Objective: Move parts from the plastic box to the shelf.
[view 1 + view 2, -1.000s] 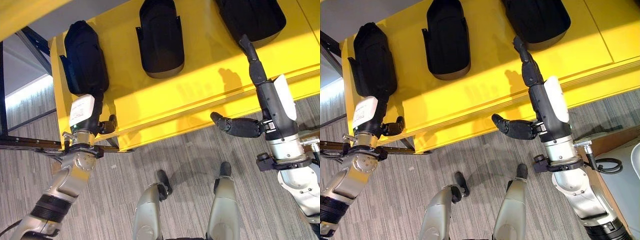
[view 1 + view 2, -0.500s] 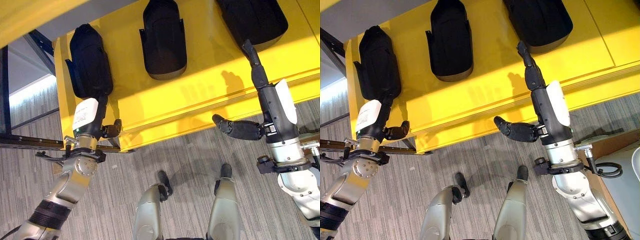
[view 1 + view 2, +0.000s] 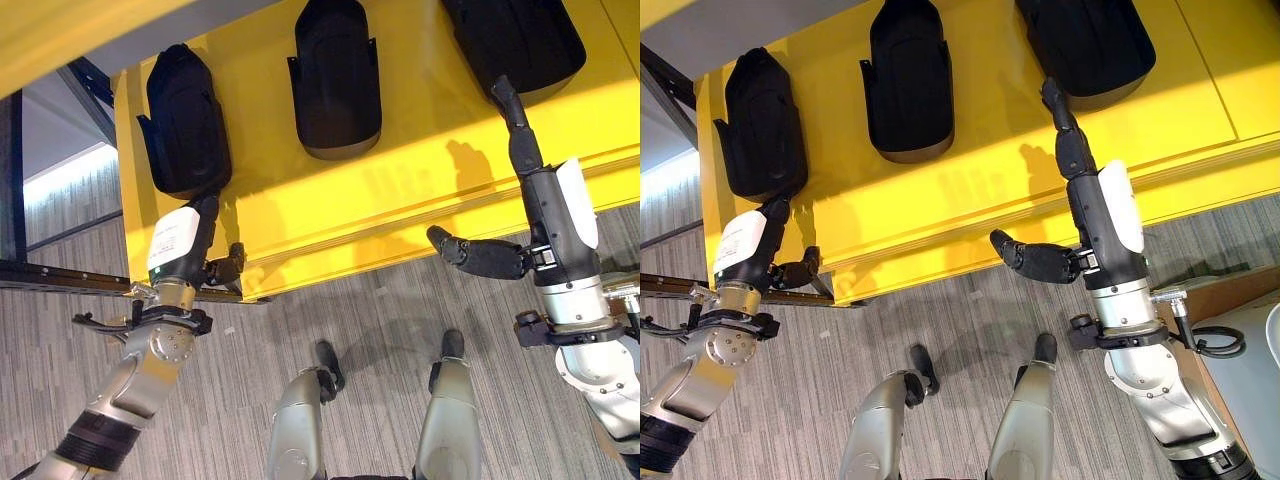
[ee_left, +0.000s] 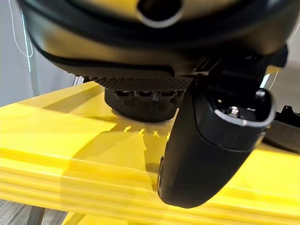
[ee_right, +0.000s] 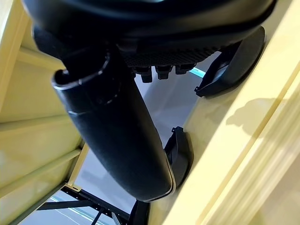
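Three black moulded parts lie on the yellow shelf [image 3: 400, 190]: a left part [image 3: 185, 120], a middle part [image 3: 337, 75] and a right part [image 3: 515, 40]. My left hand [image 3: 182, 235] reaches over the shelf's front edge, open, its straight fingers touching the left part's near end and its thumb against the shelf's edge. That part's end shows just past the fingers in the left wrist view [image 4: 140, 101]. My right hand [image 3: 560, 215] is open too, fingers stretched out flat to the right part's near rim, thumb spread off to the side. Neither hand holds anything.
A dark steel rack frame [image 3: 50, 275] runs beside the shelf's left end. Another yellow shelf board [image 3: 60, 30] hangs above at the upper left. At the lower right stand a brown carton edge [image 3: 1225, 285] and a pale grey box [image 3: 1250, 350]. Grey carpet lies below.
The camera has shifted a little. My left hand has drawn back slightly, but its fingers still touch the left part. The right hand holds its place.
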Controlling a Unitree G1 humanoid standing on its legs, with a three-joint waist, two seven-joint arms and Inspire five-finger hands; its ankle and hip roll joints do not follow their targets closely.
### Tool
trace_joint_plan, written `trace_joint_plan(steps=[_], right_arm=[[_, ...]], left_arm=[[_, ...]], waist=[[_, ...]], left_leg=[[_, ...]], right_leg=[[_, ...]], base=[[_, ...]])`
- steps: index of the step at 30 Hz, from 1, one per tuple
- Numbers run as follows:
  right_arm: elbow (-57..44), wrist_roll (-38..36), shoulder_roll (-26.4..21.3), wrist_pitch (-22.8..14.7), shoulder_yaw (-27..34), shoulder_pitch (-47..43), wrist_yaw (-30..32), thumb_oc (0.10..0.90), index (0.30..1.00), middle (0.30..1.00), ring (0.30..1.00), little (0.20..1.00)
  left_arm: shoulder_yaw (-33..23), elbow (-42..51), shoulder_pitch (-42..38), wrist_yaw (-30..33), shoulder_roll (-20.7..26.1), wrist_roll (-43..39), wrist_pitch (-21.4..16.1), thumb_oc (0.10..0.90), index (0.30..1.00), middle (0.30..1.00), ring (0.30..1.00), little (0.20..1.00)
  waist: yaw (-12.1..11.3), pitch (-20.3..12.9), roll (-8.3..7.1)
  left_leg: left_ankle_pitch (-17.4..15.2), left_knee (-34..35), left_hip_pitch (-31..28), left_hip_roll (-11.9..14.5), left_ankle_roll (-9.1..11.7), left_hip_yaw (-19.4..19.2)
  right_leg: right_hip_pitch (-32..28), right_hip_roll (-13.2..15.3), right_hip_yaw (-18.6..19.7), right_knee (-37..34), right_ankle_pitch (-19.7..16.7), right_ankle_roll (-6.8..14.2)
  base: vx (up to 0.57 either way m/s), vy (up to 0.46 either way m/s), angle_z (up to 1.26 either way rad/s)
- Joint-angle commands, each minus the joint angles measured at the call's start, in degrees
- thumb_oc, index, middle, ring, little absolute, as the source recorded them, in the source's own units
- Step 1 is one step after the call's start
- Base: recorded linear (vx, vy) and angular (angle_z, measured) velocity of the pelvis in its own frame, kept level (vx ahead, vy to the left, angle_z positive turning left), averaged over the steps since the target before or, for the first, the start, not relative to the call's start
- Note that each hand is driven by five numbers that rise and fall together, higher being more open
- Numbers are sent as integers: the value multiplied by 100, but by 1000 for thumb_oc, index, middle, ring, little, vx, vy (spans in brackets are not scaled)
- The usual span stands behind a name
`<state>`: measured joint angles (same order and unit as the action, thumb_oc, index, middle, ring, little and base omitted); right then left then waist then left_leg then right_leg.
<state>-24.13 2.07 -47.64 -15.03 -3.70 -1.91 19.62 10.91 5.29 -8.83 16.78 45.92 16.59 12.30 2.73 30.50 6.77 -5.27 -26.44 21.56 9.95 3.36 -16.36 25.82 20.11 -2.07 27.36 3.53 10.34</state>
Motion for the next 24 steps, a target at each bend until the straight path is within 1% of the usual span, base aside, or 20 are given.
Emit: trace_joint_plan(steps=[1, 9, 11, 12, 13, 14, 16, 17, 18, 19, 20, 21, 23, 24], right_arm=[[-666, 43, 135, -628, 521, -181, 324, 900, 1000, 1000, 1000, 1000], [-696, 63, 125, -603, 510, -129, 419, 900, 1000, 1000, 1000, 1000], [-668, 57, 119, -622, 517, -136, 414, 900, 1000, 1000, 1000, 1000], [-677, 70, 104, -611, 506, -139, 436, 900, 1000, 1000, 1000, 1000], [-697, 72, 99, -597, 508, -132, 439, 900, 1000, 1000, 1000, 1000], [-722, 72, 111, -607, 545, -77, 437, 900, 1000, 1000, 1000, 1000], [-749, 85, 114, -610, 581, -19, 466, 900, 1000, 1000, 1000, 1000], [-772, 96, 121, -615, 637, 50, 490, 900, 1000, 1000, 1000, 1000], [-799, 112, 145, -627, 704, 148, 533, 900, 1000, 1000, 1000, 1000], [-803, 113, 151, -629, 714, 165, 538, 900, 1000, 1000, 1000, 1000], [-801, 127, 168, -642, 744, 202, 553, 900, 1000, 1000, 1000, 1000], [-821, 135, 178, -677, 832, 309, 642, 900, 1000, 1000, 1000, 1000], [-817, 146, 187, -711, 912, 404, 695, 900, 1000, 1000, 1000, 1000], [-818, 153, 199, -728, 936, 441, 716, 900, 1000, 1000, 1000, 1000]], left_arm=[[-611, 329, -12, 161, 256, 178, -169, 900, 1000, 1000, 1000, 1000], [-634, 399, 70, 421, 218, 365, -159, 900, 1000, 1000, 1000, 1000], [-686, 385, 71, 700, 262, 494, -196, 900, 1000, 1000, 1000, 1000], [-745, 369, 61, 989, 308, 584, -243, 900, 1000, 1000, 1000, 1000], [-790, 361, 60, 1093, 340, 603, -282, 900, 1000, 1000, 1000, 1000], [-904, 392, 104, 1353, 383, 691, -439, 900, 1000, 1000, 1000, 1000], [-1042, 435, 149, 1623, 453, 798, -662, 900, 1000, 1000, 1000, 1000], [-1188, 539, 238, 1790, 503, 789, -925, 900, 1000, 1000, 1000, 1000], [-1349, 711, 379, 1929, 489, 891, -1298, 900, 1000, 1000, 1000, 1000], [-1378, 751, 412, 1944, 482, 903, -1361, 900, 1000, 1000, 1000, 1000], [-1427, 841, 468, 1983, 465, 914, -1543, 900, 1000, 1000, 1000, 1000], [-1573, 1107, 662, 2050, 412, 972, -1932, 900, 1000, 1000, 1000, 1000], [-1691, 1383, 884, 2084, 344, 1044, -2318, 900, 1000, 1000, 1000, 1000], [-1728, 1492, 974, 2082, 311, 1043, -2442, 900, 1000, 1000, 1000, 1000]], waist=[[-118, -164, -184], [-134, -162, -216], [-139, -168, -215], [-141, -171, -210], [-140, -174, -210], [-147, -180, -206], [-157, -185, -201], [-178, -189, -201], [-216, -193, -205], [-221, -195, -206], [-239, -195, -207], [-292, -185, -220], [-333, -182, -222], [-348, -185, -223]], left_leg=[[-21, 252, -82, 0, 85, 403], [-23, 235, -72, 13, 95, 419], [-21, 241, -77, 18, 93, 415], [-23, 234, -78, 18, 98, 417], [-25, 232, -77, 23, 100, 413], [-30, 236, -82, 22, 102, 411], [-36, 238, -85, 16, 100, 413], [-45, 228, -78, 11, 105, 420], [-53, 221, -67, 4, 110, 435], [-55, 220, -63, 1, 110, 439], [-58, 220, -60, -7, 109, 446], [-67, 205, -38, -14, 111, 465], [-78, 197, -19, -32, 107, 488], [-81, 198, -15, -39, 106, 497]], right_leg=[[-638, 252, -574, 104, 503, 44], [-645, 243, -583, 103, 507, 50], [-651, 246, -590, 99, 510, 46], [-651, 250, -584, 102, 513, 47], [-647, 254, -582, 105, 517, 52], [-648, 259, -579, 99, 519, 52], [-650, 267, -579, 90, 520, 52], [-652, 280, -589, 88, 522, 49], [-650, 294, -616, 92, 528, 49], [-650, 295, -620, 93, 531, 49], [-651, 295, -629, 94, 536, 47], [-650, 306, -664, 101, 542, 48], [-651, 310, -696, 102, 550, 51], [-657, 312, -714, 99, 549, 50]], base=[[0, 0, 0], [0, 0, 0], [0, 0, 0], [0, 0, 0], [0, 0, 0], [0, 0, 0], [0, 0, 0], [13, -44, 0], [9, -45, 2], [5, -43, 2], [-3, -58, 2], [-5, -67, 5], [-11, -63, 10], [-10, -51, 10]])
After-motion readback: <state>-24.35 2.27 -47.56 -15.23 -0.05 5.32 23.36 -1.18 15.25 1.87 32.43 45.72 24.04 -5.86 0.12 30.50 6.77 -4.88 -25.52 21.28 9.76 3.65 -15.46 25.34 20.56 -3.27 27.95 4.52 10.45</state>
